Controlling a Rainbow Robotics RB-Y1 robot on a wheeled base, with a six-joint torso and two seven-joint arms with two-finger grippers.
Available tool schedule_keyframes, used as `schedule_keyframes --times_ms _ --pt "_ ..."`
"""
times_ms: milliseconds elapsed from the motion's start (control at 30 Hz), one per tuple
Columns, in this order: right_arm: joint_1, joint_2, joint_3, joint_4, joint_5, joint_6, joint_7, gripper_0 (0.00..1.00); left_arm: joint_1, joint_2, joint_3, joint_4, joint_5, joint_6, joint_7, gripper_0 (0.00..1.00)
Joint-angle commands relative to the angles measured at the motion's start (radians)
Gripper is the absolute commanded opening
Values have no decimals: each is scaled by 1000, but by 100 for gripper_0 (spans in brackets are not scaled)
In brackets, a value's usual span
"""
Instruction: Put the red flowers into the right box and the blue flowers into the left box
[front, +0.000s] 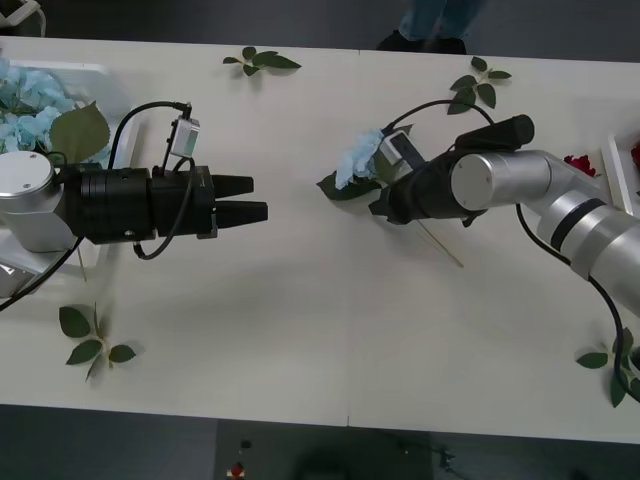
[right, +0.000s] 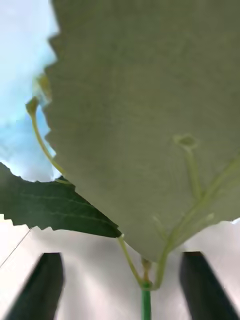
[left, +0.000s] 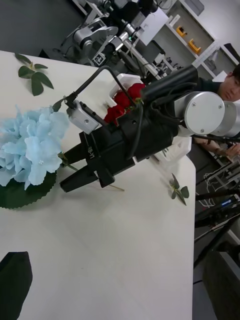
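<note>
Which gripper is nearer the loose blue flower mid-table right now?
Right. The right gripper is at the blue flower, open around its stem; the left gripper hovers apart, toward the robot's left.

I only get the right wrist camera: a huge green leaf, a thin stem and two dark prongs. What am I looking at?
Observer: That leaf belongs to a blue flower lying mid-table. The right end effector is open at its stem.
Operator: Where is the other arm?
Observer: The left end effector hangs open over the table, to the left of that flower, holding nothing.
Operator: Is anything in the boxes?
Observer: Yes. Other blue blooms lie in the left box, and red flowers lie in the right box.
</note>
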Motion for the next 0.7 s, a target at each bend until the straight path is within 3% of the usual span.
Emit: schedule_keyframes --times_ms 33,400,533,700 --pt "-51 -2 -12 -9 8 -10 -12 0 -33 5 22 -12 17 -5 -31 100" --pt "-51 -25 -14 -27 -91 -20 2 0 -33 5 22 -12 32 -5 -31 100" --pt "-51 -66 -14 -61 -190 -21 9 0 -33 5 22 -12 53 -5 -31 100" --pt "-28 -181 -43 -153 -480 22 120 0 -33 5 24 -12 98 -8 -31 100"
